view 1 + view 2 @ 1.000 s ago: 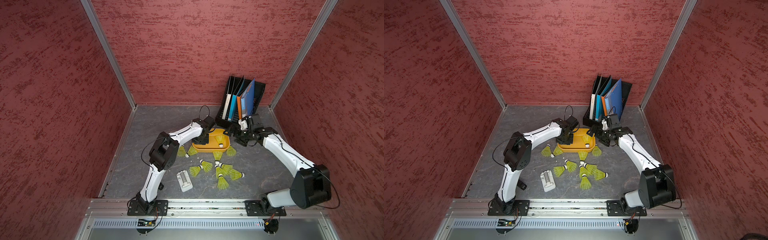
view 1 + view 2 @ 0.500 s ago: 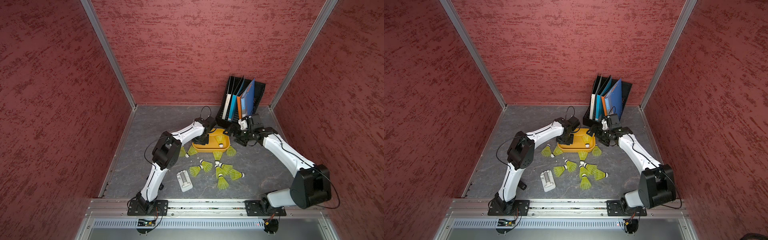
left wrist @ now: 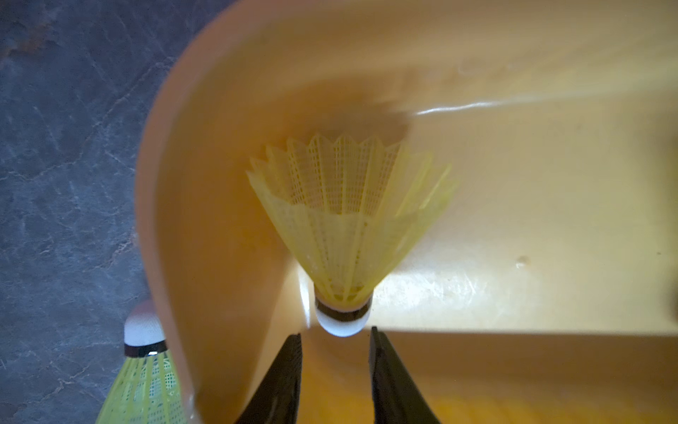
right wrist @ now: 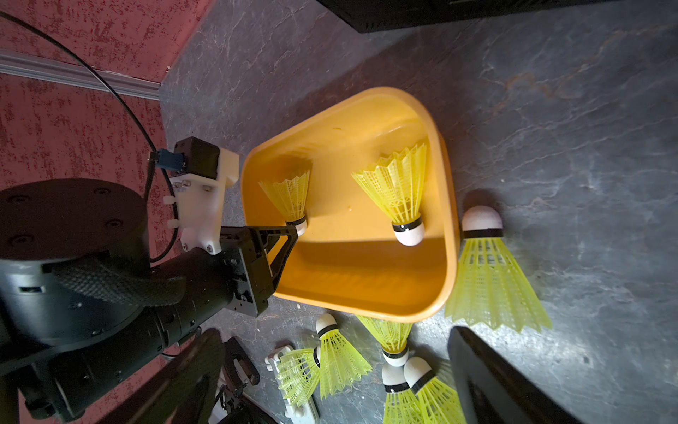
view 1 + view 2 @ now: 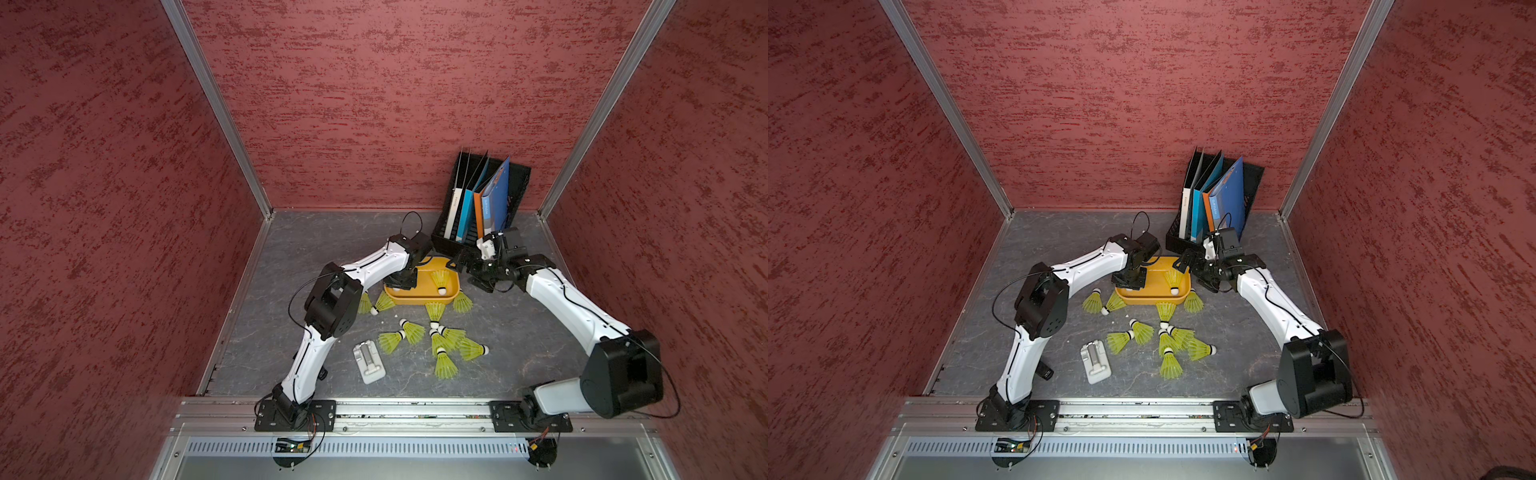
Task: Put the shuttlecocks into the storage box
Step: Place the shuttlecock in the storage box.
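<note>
Storage box (image 5: 419, 300): shallow orange-yellow tray, upright on grey worktop (image 5: 316, 249), just in front of black file rack (image 5: 519, 187) with upright folders. Contents: two shuttlecocks, lying on the box floor with white tips toward the near wall; corner shuttlecock (image 3: 348, 227) at the left pincer's tips, second shuttlecock (image 4: 398, 191) near the opposite end wall. Outside on worktop: ten more neon yellow-green pieces, four just beside the near wall and corners, six loosely clustered nearer the front rail. Left pincer (image 3: 334, 334): inside the box, fingers a narrow gap apart, tips flanking the white cork, no visible grip. Right pincer (image 4: 334, 331): spread wide, empty, just beside the box end nearest the file rack. Small white plastic fitting (image 5: 369, 362): flat on worktop beside the cluster.
</note>
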Robot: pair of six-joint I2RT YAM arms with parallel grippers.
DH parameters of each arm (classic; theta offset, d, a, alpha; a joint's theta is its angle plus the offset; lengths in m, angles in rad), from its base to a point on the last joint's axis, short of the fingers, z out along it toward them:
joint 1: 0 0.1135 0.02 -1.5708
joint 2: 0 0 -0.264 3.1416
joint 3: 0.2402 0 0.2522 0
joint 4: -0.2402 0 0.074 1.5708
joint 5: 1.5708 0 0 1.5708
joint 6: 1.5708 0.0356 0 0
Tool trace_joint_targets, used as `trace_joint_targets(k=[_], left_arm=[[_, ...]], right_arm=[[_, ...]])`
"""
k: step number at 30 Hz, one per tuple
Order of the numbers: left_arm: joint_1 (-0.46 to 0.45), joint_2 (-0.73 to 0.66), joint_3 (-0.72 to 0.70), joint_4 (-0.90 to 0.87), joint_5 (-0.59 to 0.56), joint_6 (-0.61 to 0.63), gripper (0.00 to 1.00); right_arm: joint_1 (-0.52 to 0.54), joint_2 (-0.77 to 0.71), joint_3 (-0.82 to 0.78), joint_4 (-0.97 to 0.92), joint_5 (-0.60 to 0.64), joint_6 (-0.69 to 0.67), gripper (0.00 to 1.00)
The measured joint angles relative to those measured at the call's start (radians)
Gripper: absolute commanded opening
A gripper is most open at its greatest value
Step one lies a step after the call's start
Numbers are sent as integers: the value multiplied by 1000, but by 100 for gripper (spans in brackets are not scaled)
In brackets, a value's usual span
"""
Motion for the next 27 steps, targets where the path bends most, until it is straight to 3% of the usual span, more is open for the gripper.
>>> trace_joint_targets(k=[11, 17, 27], left_arm=[[-1, 30, 17, -11, -5, 0, 34], [-16, 29, 45, -17, -10, 0, 51], [-44, -8, 46, -17, -12, -9, 56]], right_arm=[[0, 0, 0, 0, 0, 0, 98], [0, 0, 0, 0, 0, 0, 98], [0, -11, 0, -16, 7, -3, 98]])
